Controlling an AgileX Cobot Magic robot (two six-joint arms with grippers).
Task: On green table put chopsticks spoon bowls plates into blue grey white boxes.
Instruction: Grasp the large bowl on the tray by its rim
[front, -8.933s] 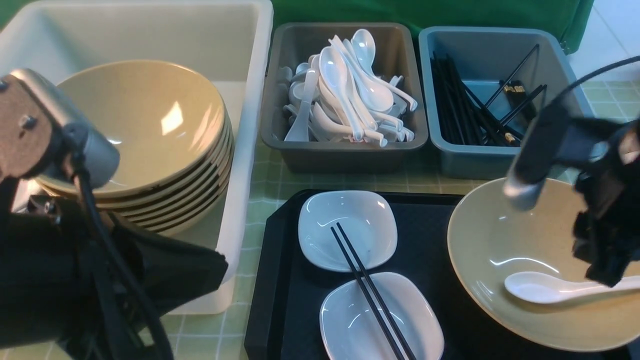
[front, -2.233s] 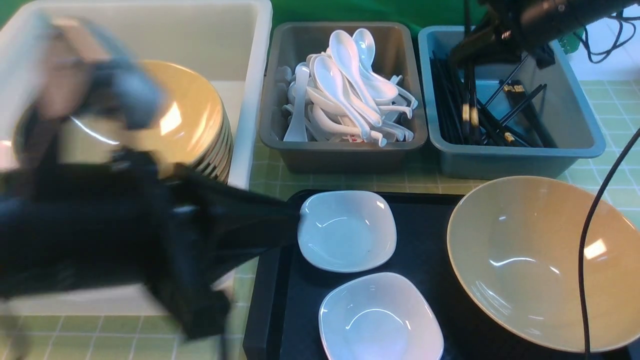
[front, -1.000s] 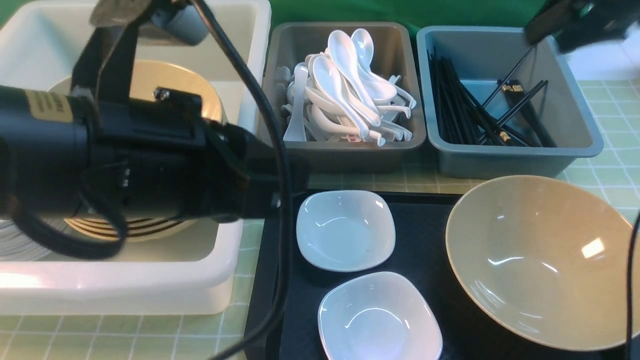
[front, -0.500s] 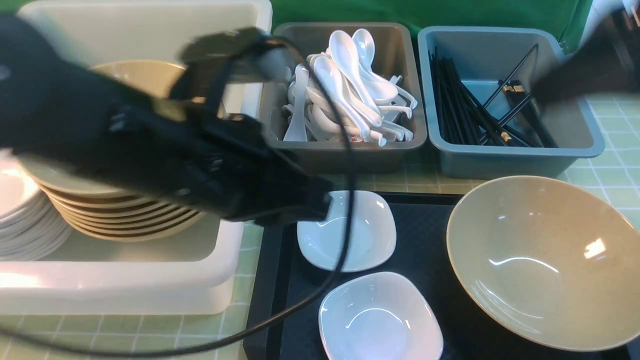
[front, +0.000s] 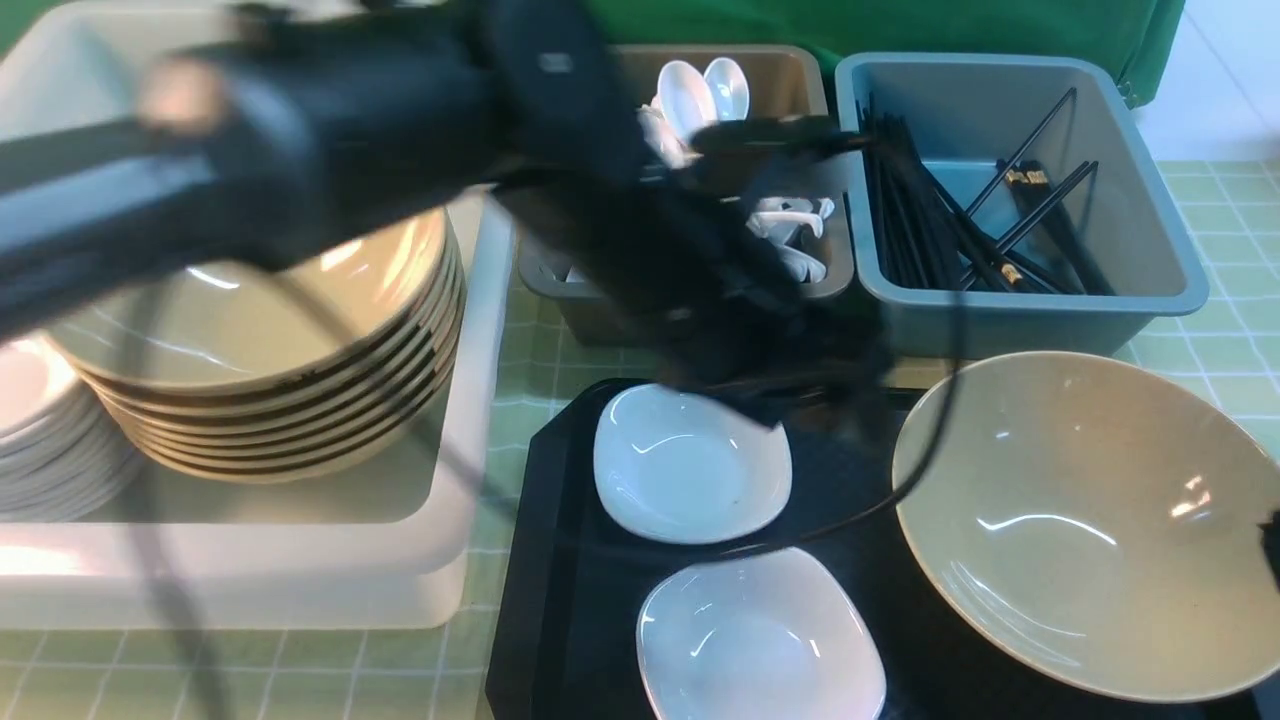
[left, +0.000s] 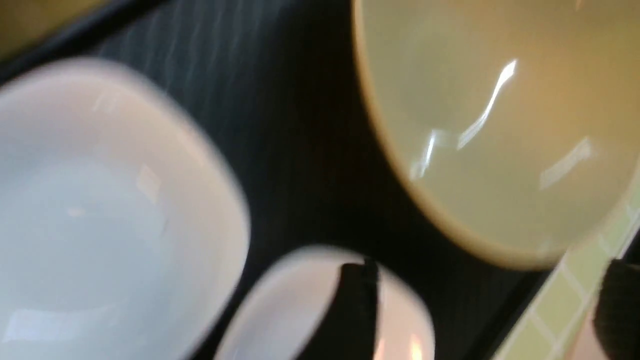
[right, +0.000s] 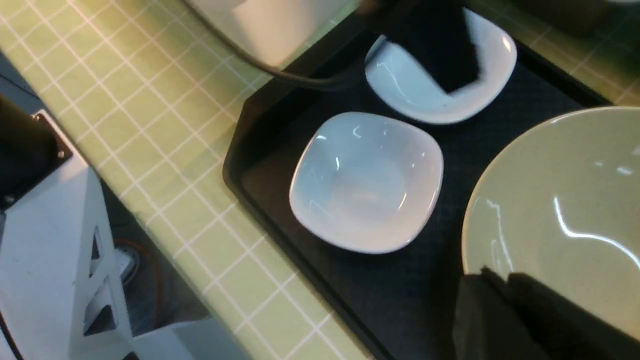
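Left tool (left: 488, 280) over glossy rounded-square plate (front: 680, 470), textured tray (front: 560, 600).

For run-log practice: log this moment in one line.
left gripper open over black tray; right gripper shut by bowl; plates on tray

On green table (front: 1222, 214): three boxes (front: 1030, 322), black tray (front: 566, 600)

The chopsticks (front: 940, 230) are off the plates (front: 690, 465) and in the blue box (front: 1000, 320) at 1 o'clock. The spoon (front: 685, 97) is out of the bowl (front: 1080, 520) and tops the grey box's (front: 790, 72) pile. The left gripper (front: 810, 400) has swung from the white box (front: 470, 480) at 9 o'clock to the tray's (front: 545, 560) 12 o'clock edge, jaws now wide. The right gripper (right: 495, 282) has left the blue box for the bowl's 3 o'clock rim, jaws together.
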